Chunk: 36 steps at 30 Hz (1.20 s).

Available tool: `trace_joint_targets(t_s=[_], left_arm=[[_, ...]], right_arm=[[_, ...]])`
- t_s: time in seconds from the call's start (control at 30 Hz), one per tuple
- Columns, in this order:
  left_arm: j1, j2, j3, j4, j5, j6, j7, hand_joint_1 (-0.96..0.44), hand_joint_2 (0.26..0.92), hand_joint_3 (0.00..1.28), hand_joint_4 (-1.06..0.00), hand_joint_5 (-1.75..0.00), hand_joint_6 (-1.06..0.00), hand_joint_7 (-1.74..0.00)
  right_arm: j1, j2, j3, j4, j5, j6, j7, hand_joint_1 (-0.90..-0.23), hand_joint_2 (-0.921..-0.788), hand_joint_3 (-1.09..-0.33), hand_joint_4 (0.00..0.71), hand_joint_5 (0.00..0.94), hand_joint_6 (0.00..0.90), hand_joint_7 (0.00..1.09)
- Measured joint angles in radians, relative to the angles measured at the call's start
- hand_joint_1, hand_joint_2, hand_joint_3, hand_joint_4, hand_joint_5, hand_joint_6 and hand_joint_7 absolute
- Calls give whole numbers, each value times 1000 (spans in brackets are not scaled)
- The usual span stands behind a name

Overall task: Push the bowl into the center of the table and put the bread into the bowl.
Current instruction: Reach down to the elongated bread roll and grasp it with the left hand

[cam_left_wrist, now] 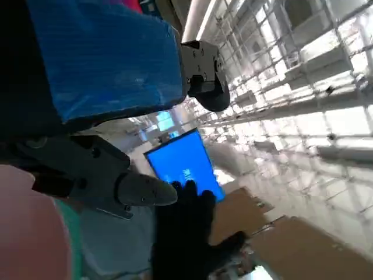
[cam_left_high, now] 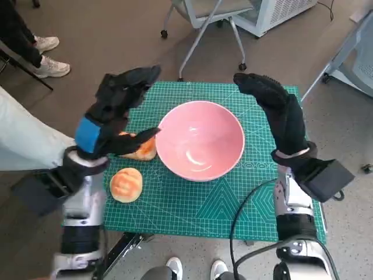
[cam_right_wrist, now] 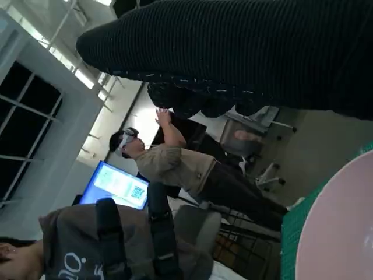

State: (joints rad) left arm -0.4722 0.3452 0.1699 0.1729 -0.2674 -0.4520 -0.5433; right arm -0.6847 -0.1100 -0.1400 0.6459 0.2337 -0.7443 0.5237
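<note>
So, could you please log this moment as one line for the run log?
pink round bowl: mat centre, empty | two bread rolls: outside bowl | left robot hand: raised, holds nothing | right robot hand: raised, holds nothing

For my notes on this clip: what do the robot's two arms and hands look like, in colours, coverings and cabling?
The left hand is black with blue tape across its back, above a pale silver forearm. The right hand wears a black knitted glove that ends in a white cuff; a black box sits at that wrist, and a black cable loops beside the pale right forearm. The left wrist view shows grey-tipped fingers.
</note>
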Motion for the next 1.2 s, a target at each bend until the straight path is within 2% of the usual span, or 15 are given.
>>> trace_joint_targets(t_s=[0.1, 0.2, 0.33, 0.5, 0.63, 0.9, 1.2], left_arm=[[4, 118, 22, -16, 93, 42, 2, -139, 799, 78, -272, -9, -152, -495], [19, 224, 30, -68, 215, 146, 18, -16, 766, 23, -246, -4, -292, -187], [33, 314, 26, -146, 371, 309, 33, 120, 764, 10, -205, -2, -332, -70], [49, 375, -15, -232, 554, 529, 55, 165, 767, 8, -190, 0, -346, -37], [51, 385, -56, -254, 613, 615, 57, 197, 778, 12, -184, 0, -351, -22], [41, 385, -137, -252, 631, 665, 45, 253, 800, 20, -187, -2, -359, -11], [-11, 384, -226, -199, 688, 672, 47, 239, 800, 18, -197, -3, -361, -5]], right_arm=[[2, -1, 0, 0, 4, 0, 0, -677, -921, -726, 220, 2, 231, 230], [1, -1, -1, 0, 6, 0, 0, -672, -921, -730, 219, 1, 214, 261], [1, -1, -3, 0, 8, 0, 0, -670, -921, -732, 218, 0, 191, 302], [-3, 4, -5, 5, 14, 2, -1, -668, -921, -733, 217, 0, 166, 349], [-3, 9, -8, 18, 21, 4, -5, -659, -921, -738, 218, 0, 147, 386], [-4, 19, -8, 27, 24, 3, -11, -655, -921, -743, 216, 0, 137, 409], [-7, 21, -10, 38, 38, 3, -11, -661, -921, -743, 215, 0, 130, 422]])
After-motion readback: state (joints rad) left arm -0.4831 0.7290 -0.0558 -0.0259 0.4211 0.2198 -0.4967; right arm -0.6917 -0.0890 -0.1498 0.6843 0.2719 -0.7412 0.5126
